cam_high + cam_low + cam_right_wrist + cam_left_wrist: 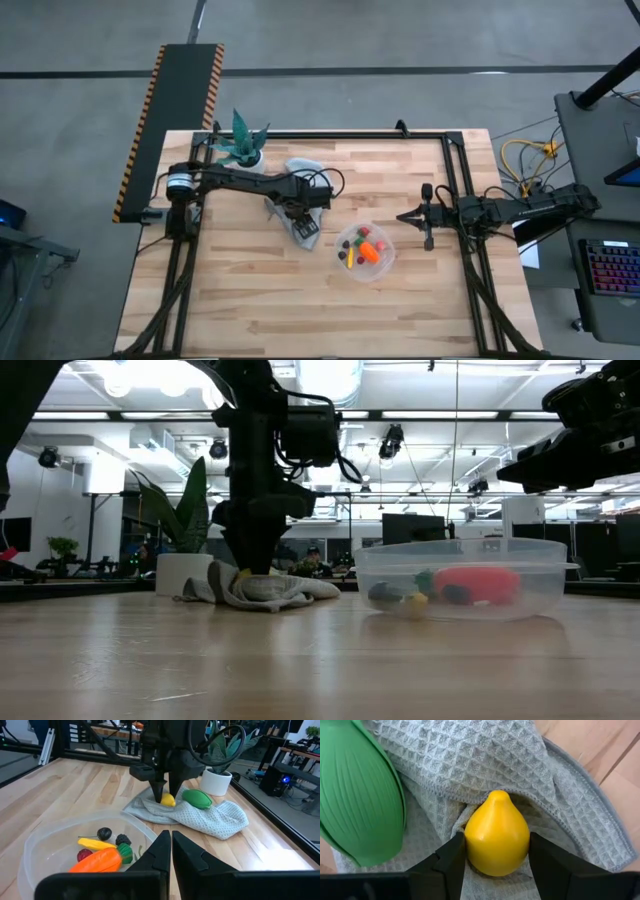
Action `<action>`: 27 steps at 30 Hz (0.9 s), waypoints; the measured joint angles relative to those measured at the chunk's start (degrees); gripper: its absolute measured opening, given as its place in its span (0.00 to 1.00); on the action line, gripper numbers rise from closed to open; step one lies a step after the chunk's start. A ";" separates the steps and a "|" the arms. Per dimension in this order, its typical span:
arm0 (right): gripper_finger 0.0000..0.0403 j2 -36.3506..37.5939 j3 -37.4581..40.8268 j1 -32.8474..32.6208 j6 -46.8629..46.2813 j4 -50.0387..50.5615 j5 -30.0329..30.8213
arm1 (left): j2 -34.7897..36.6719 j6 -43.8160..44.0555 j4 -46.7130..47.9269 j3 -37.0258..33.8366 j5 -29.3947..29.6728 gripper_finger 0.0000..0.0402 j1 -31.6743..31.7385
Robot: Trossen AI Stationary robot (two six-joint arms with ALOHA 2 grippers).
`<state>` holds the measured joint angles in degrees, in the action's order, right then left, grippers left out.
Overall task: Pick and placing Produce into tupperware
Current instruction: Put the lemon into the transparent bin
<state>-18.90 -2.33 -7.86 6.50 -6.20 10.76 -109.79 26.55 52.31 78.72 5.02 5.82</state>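
Open-plan robotics lab: ceiling lights, monitors, hazard-striped flooring.

Grey waffle cloth crumpled on wooden table, potted plant just beside it

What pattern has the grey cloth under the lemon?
A waffle weave on the grey cloth, clearest in the left wrist view.

The wooden plank table stands on a grey concrete floor, with a black ramp edged in yellow-and-black hazard stripes beyond its far-left corner. Off the table's right edge, a dark desk carries a backlit keyboard, and yellow cables lie on the floor beside it. Seen level across the table, the room is a wide open hall with bright ceiling lights, hanging fixtures and dark monitors far back.
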 joint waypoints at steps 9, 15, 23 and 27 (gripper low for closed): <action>0.02 0.00 0.00 0.00 0.06 0.00 0.00 | 0.08 0.12 -1.05 0.08 -0.42 0.54 -0.04; 0.02 0.00 0.00 0.00 0.13 -0.02 0.00 | 0.10 1.10 -0.74 1.78 -0.44 0.62 -0.39; 0.02 0.00 0.00 0.00 0.15 -0.02 0.02 | 0.17 3.12 -0.26 2.12 -0.22 0.63 -1.57; 0.02 0.00 0.00 0.00 0.13 -0.02 0.02 | 0.19 4.40 -0.25 1.95 0.20 0.63 -2.36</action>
<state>-18.90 -2.33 -7.86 6.63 -6.22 10.79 -109.60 30.95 52.06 80.66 5.21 3.47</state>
